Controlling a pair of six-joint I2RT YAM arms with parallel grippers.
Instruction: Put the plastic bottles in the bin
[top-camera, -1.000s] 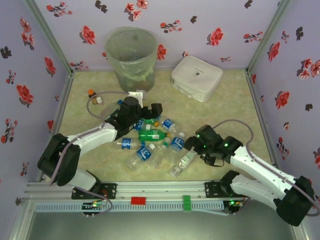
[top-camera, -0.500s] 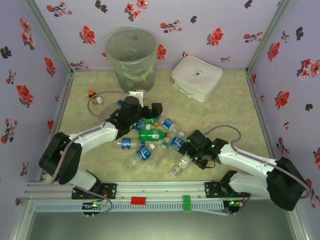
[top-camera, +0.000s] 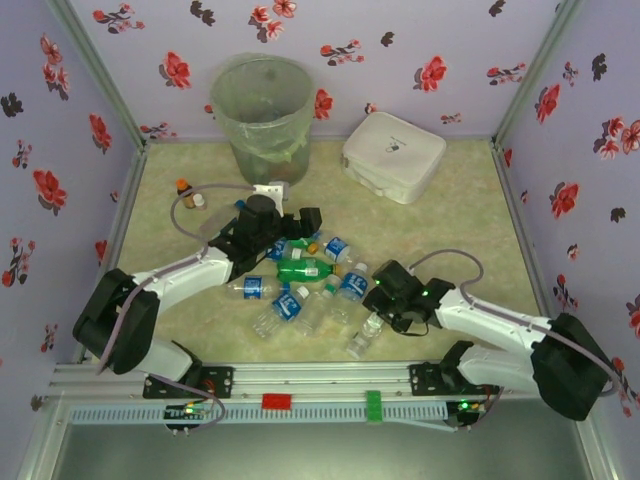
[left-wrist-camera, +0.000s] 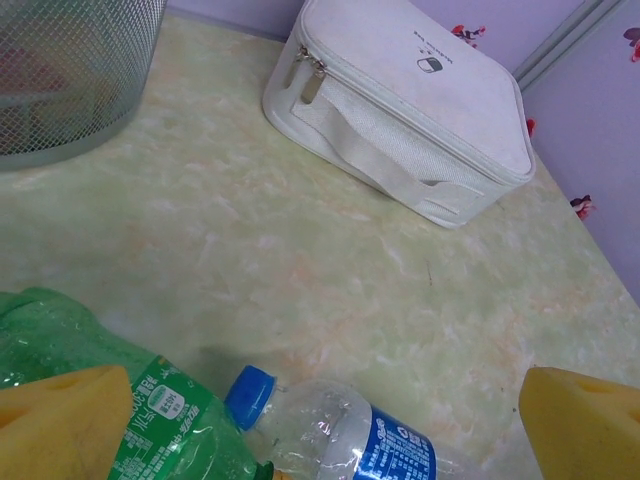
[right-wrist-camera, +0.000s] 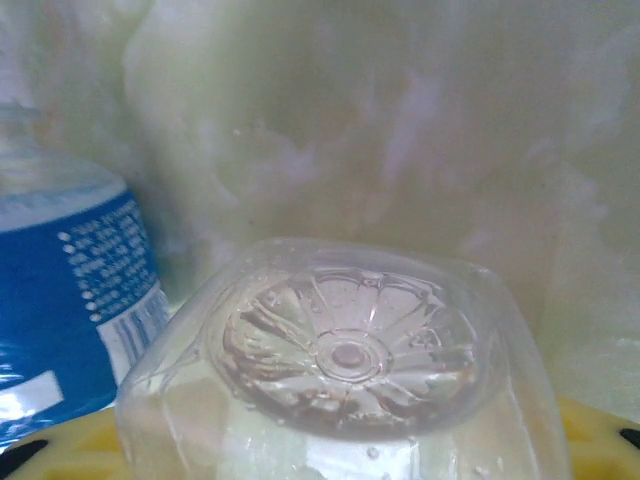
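The left arm (top-camera: 185, 272) reaches from its base at the near left diagonally forward and right over the desk, wrist high. Its left tool (top-camera: 297, 232) stands wide open, the yellow pads (left-wrist-camera: 583, 417) far apart at either lower corner of the wrist view. The right arm (top-camera: 500, 325) lies low and folded, the forearm pointing left. Its right tool (top-camera: 376, 303) is closed around a clear bottle (right-wrist-camera: 345, 370) (base towards the wrist camera), with a yellow pad on each side.

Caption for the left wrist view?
Open left gripper over a green bottle and a blue-capped clear bottle, white zip case beyond.
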